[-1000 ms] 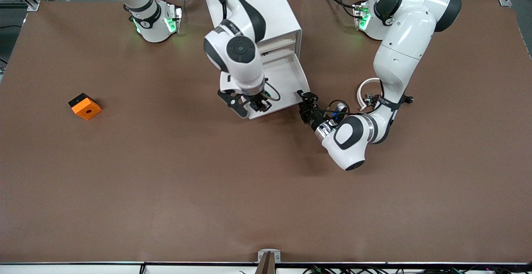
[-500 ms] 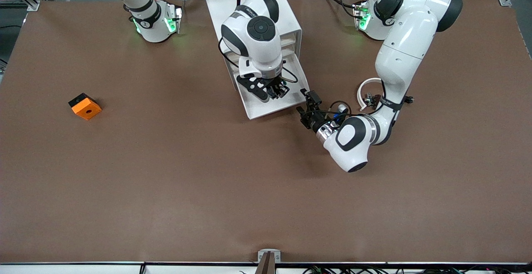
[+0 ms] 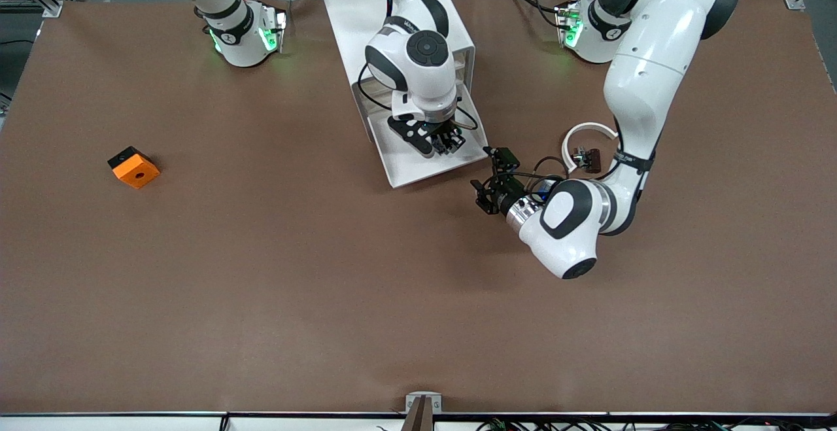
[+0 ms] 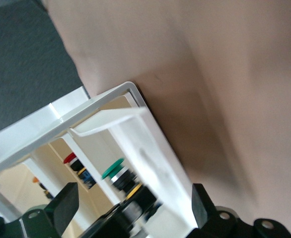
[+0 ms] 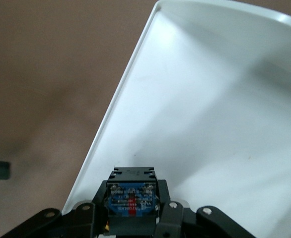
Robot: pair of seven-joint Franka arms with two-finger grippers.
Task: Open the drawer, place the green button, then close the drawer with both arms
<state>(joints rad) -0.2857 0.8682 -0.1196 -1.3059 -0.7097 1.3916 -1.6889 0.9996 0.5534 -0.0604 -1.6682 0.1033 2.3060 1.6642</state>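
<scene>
The drawer is pulled out of the white cabinet toward the front camera. My right gripper is over the open drawer, shut on the button. The right wrist view shows the button's black body with a blue label between the fingers, above the white tray. The left wrist view shows its green cap past the drawer's wall. My left gripper is open and empty, well above the table beside the drawer's front corner, toward the left arm's end. Its fingers stand wide apart.
An orange block lies toward the right arm's end of the table. A small dark brown part with a white arc lies by the left arm's forearm. A red-capped part shows past the drawer in the left wrist view.
My right gripper has carried the button from the drawer's front edge to over the tray, closer to the cabinet. My left gripper has drawn back from the drawer's front corner.
</scene>
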